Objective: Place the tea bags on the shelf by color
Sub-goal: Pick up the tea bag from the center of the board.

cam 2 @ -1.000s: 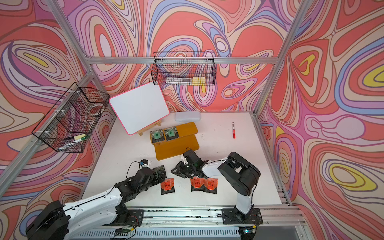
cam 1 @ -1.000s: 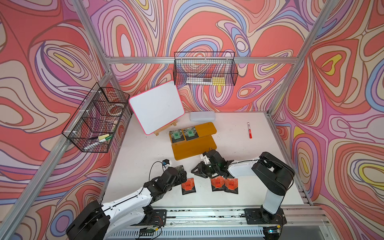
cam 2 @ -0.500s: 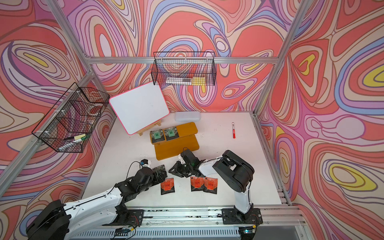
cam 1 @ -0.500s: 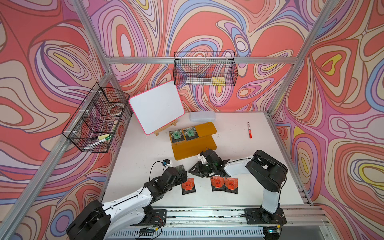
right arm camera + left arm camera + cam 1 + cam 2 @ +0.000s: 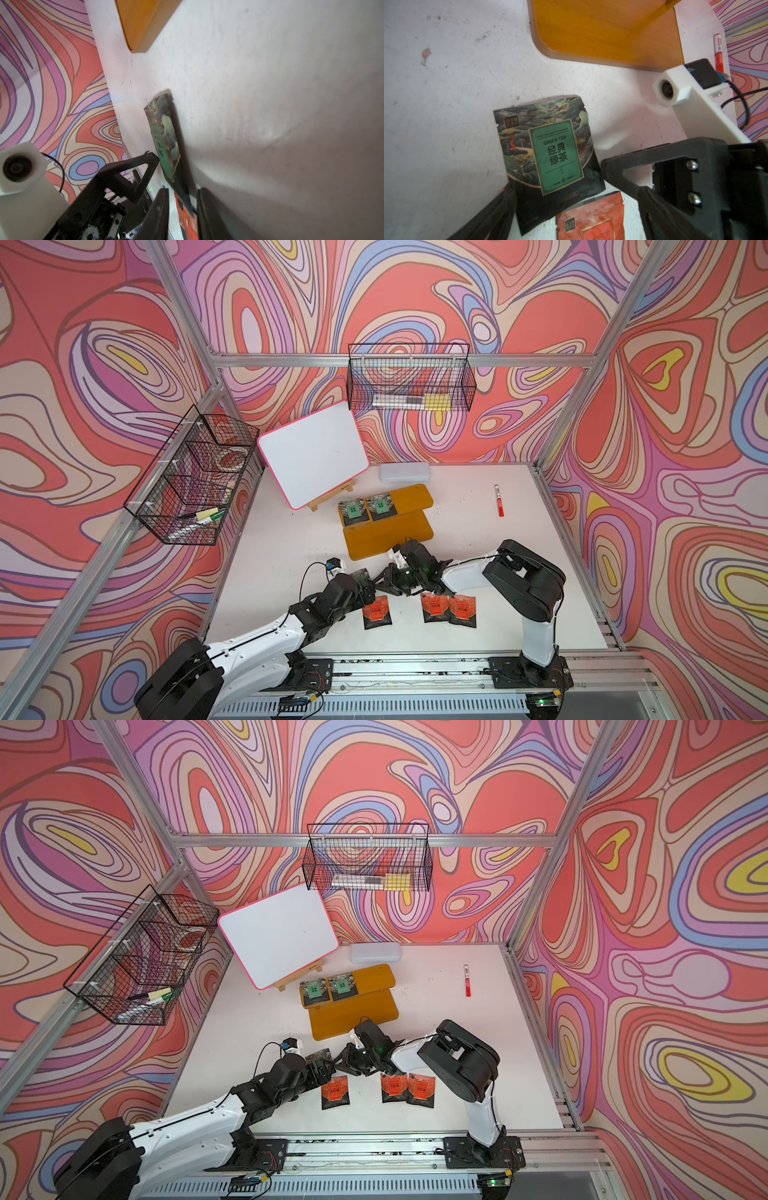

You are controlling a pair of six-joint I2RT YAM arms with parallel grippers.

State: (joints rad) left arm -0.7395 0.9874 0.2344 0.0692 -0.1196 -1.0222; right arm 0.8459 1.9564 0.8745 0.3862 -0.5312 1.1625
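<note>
The left gripper (image 5: 368, 589) stands wide open, low over the white table (image 5: 282, 556), with its fingers on both sides of a small flat square black sachet with a green label, the third green tea bag (image 5: 550, 153). This bag is between the two grippers, in front of the shelf. It seems tilted up from the table, because it throws a broad shadow in the right wrist view. I judge this as a passing of the bag, where the open left fingers leave it free for the right gripper (image 5: 182, 190). The right jaws are narrow and the dark lower edge of the bag sits between them, but I cannot tell if they already press it. One flat black orange-red tea bag (image 5: 377, 611) lies just beside the left gripper. Two more (image 5: 435, 608) lie touching, under the right arm, probably waiting for their turn

The black wire basket on the left wall (image 5: 166, 506) holds a marker-like stick (image 5: 195, 520) and a yellow-green piece (image 5: 210, 513). The mustard-yellow two-step shelf of flat boards (image 5: 411, 497) carries two green sachets (image 5: 353, 509) side by side on its upper board, with free place beside them. Its lower board is bare, I think for the orange-red ones. The black wire basket on the back wall (image 5: 409, 346) holds a white pen-like stick (image 5: 395, 401) and a yellow block (image 5: 436, 400). What is inside the clear plastic box (image 5: 405, 472) behind the shelf I cannot see
</note>
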